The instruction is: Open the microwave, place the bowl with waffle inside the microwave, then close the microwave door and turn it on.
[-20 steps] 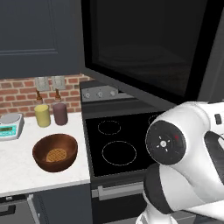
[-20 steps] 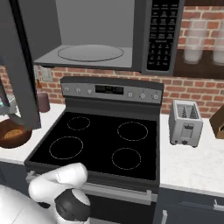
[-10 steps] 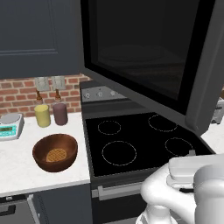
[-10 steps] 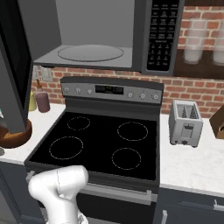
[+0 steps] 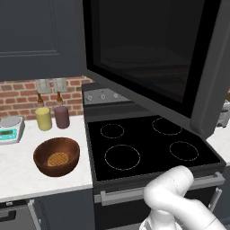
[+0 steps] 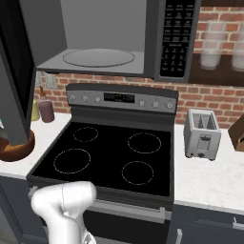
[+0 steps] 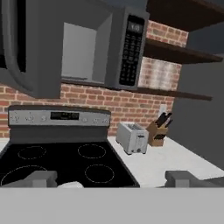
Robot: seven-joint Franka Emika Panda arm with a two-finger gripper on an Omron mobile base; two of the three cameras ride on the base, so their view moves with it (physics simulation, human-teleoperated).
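Now, at far left on the counter (image 5: 18,173) sits the bowl (image 5: 57,156) with the waffle (image 5: 57,159) in it, well apart from my gripper (image 7: 111,179), which is back from the stove (image 5: 148,148) and well above its top, its fingers (image 7: 41,178) spread wide and empty. Overhead the microwave door (image 5: 152,58) hangs open from the microwave (image 6: 109,38).
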